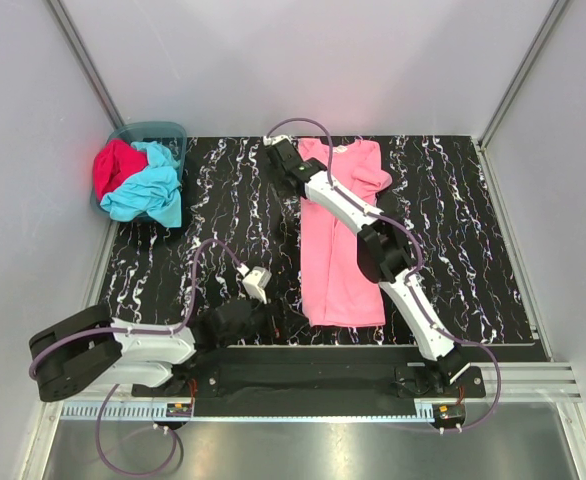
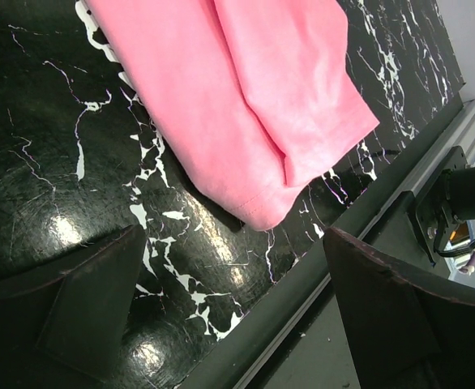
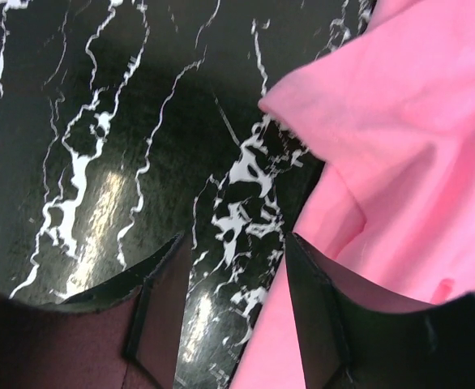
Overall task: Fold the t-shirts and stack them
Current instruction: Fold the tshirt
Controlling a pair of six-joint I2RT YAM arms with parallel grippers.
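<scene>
Right gripper (image 1: 278, 155) parted, empty; pink t-shirt (image 1: 341, 240) just beside at 3 o'clock, long axis 12-to-6.

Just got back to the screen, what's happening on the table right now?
The pink t-shirt lies on the table, partly folded lengthwise. The right gripper hovers open at its far left corner, by the sleeve, holding nothing. The left gripper is open near the hem. The red t-shirt and turquoise t-shirt sit bunched in the basket.
</scene>
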